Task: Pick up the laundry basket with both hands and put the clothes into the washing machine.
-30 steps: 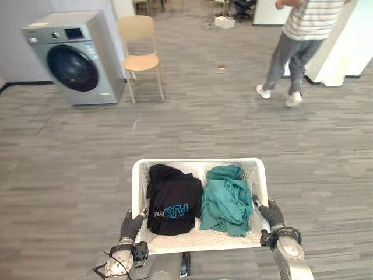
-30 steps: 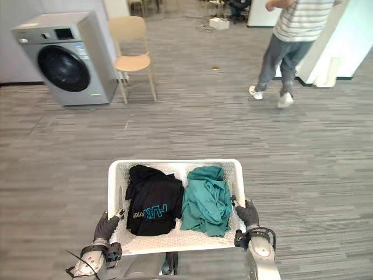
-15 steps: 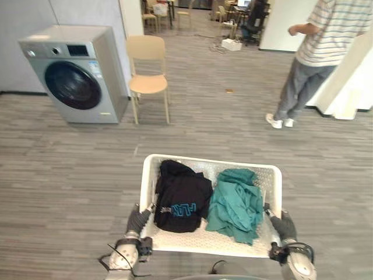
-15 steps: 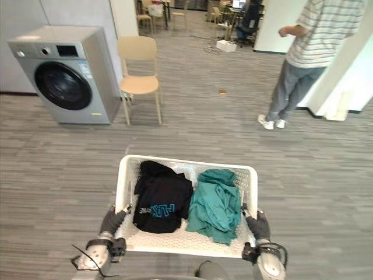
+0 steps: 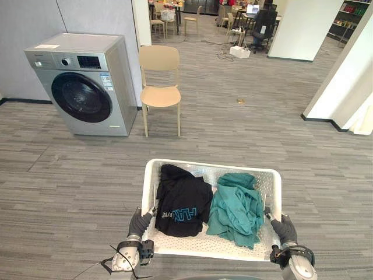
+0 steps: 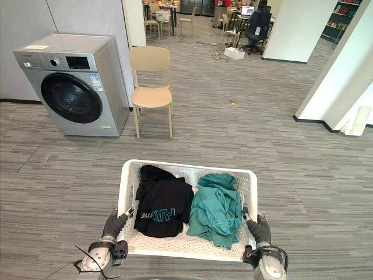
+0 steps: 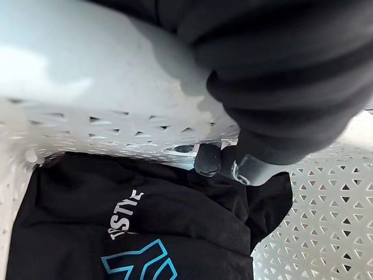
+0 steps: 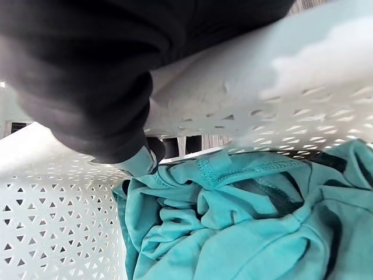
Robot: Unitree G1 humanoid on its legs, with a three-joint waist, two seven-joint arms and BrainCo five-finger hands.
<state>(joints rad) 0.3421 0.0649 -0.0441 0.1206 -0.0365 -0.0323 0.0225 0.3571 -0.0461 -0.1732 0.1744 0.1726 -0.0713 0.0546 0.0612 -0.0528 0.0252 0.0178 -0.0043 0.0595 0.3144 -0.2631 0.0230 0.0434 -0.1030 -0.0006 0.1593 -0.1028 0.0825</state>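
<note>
Left robot hand (image 5: 140, 223) and right robot hand (image 5: 284, 228) each clamp a side rim of laundry basket (image 5: 204, 165), clothes (image 5: 180, 201) inside. Washing machine (image 5: 81, 93) at 11 o'clock, well apart, left arm nearer.

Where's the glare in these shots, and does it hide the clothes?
Left wrist view: light whitens the laundry basket rim, but the black shirt stays legible. Right wrist view: same washout on the rim, teal garment evenly lit. Left eye view: even light, washing machine plainly visible.

The person (striped top) has walked away from beside the white pillar (image 5: 344, 87).
</note>
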